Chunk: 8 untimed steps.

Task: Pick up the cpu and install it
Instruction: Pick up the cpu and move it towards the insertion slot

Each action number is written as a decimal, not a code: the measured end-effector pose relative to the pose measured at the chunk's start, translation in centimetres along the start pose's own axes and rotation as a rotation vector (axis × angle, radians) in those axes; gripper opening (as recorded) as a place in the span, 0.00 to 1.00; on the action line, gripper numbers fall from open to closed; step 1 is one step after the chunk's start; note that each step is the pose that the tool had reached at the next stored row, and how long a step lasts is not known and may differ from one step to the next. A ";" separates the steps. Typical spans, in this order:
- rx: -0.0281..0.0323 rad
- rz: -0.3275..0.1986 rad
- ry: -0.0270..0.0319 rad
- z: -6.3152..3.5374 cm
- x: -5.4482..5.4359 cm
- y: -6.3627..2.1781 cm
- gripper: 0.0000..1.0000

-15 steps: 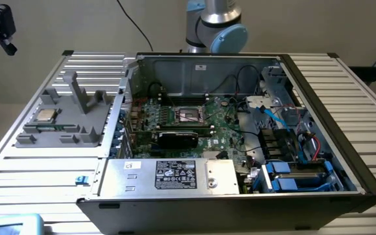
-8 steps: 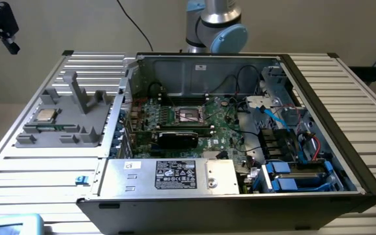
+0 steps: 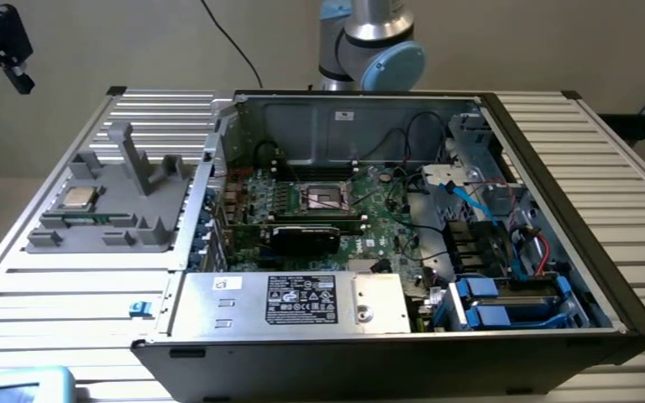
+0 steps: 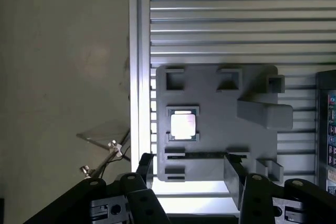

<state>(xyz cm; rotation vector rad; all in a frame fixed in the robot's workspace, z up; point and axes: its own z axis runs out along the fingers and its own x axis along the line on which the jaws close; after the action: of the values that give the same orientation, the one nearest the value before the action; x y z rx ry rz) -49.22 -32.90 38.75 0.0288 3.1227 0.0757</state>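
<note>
The cpu (image 3: 80, 198) lies flat in a square recess of the grey holder (image 3: 110, 220), which sits on the slatted bench (image 3: 65, 294) at the exterior view's left of the open computer case (image 3: 412, 210). The gripper (image 4: 189, 165) hangs well above the holder, fingers spread wide and holding nothing.

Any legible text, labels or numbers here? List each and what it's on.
Nothing is legible.
Black label on the silver box: print too small.
Small sticker on the same box: too small.
White sticker on the case's back wall: blurred.
Coloured label beside the grey holder, wrist view: blurred.
</note>
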 end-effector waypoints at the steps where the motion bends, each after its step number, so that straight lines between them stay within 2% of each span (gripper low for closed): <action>1: 0.0001 0.000 0.0003 0.03 0.0 0.00 0.65; 4: 0.0002 0.000 0.0025 0.13 0.0 -0.01 0.65; 8: 0.0005 0.001 0.0127 0.42 0.0 -0.03 0.65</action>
<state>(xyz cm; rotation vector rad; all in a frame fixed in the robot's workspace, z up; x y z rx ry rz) -49.21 -32.90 38.33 0.0294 3.1354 0.0755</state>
